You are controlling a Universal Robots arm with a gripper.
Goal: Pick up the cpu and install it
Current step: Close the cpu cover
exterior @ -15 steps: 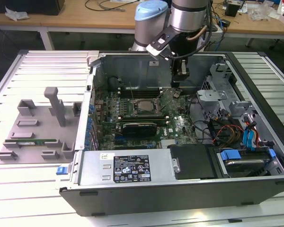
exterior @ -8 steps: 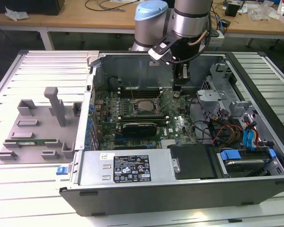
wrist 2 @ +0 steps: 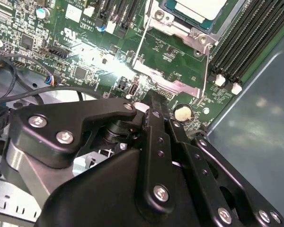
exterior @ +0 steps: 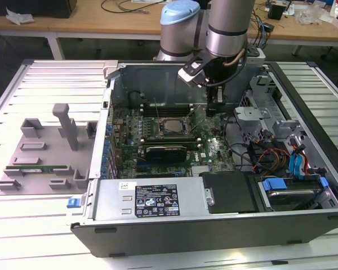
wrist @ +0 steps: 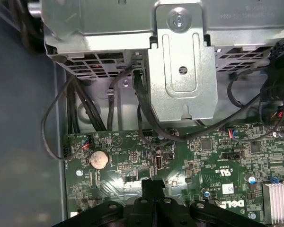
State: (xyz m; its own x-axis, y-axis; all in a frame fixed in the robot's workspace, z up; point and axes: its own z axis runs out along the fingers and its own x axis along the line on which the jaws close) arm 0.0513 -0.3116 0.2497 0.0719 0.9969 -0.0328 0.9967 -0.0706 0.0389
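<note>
Black cables (wrist: pixel 85 106) and a metal cage (wrist: pixel 182 80) crowd beside the gripper (exterior: pixel 212 112), whose fingers (wrist 2: pixel 154 142) are pressed together on nothing just above the green board (exterior: pixel 214 147) inside the open case (exterior: pixel 214 230), where the cpu (exterior: pixel 170 127) seems to sit in its socket toward the board's far edge.

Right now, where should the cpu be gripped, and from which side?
Probably from straight above, by two opposite edges: the cpu lies flat on the motherboard with a metal frame close around it, so a sideways approach looks blocked.
</note>
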